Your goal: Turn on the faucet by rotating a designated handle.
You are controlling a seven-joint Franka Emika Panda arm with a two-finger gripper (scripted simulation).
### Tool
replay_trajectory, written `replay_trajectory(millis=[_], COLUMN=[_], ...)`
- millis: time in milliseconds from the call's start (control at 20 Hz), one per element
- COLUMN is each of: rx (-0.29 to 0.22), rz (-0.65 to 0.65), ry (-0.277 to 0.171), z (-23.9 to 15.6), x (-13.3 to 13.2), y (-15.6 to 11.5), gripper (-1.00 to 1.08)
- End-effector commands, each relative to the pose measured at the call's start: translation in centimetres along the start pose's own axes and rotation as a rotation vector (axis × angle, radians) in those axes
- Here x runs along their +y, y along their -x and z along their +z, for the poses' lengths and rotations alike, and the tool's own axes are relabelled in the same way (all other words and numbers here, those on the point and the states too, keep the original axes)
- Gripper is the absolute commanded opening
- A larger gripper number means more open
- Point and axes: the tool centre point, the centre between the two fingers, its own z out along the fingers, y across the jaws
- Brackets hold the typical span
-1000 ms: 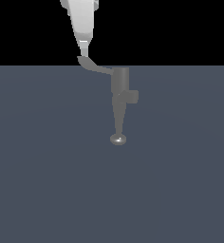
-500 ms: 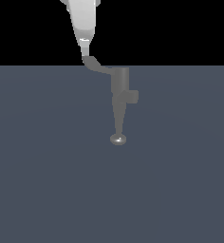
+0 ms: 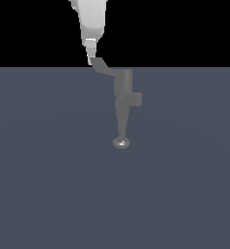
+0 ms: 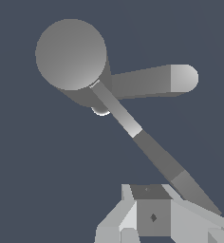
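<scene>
- Overhead, the arm comes down from the top of the exterior view, and its pincer [image 3: 92, 59] tapers to a narrow tip right at the far end of the handle [image 3: 103, 68].
- Whether the tip touches the handle or merely sits beside it cannot be told from either view.
- Nor can the pincer's opening be judged: the exterior view shows only one slim point, and the wrist view shows pale blocky finger parts [image 4: 152, 216] near the handle's widened tip [image 4: 199, 199].
- On the dark grey desk [image 3: 48, 185] stands the faucet [image 3: 123, 87], a matte grey upright cylinder.
- Its spout narrows toward a shiny rounded knob [image 3: 121, 143].
- A short boxy stub [image 3: 136, 99] juts out toward the exterior view's right.
- From the cylinder's top the handle runs up toward the exterior view's left.
</scene>
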Motion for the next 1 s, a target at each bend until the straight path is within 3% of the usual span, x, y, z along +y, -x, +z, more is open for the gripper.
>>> replay_trajectory(millis=[0,700,800,950], rx=[0.0,0.0,0.002,0.002], rz=[0.013,0.016,0.003,0.006], ry=[0.004,0.009,0.002,0.004], z=[0.1,0.2,0.0,0.0], x=[0.9,5.4,4.7,4.8], y=[-1.4,-5.7,-4.8,-6.7], gripper=[-1.0,-1.0,-1.0,-1.0])
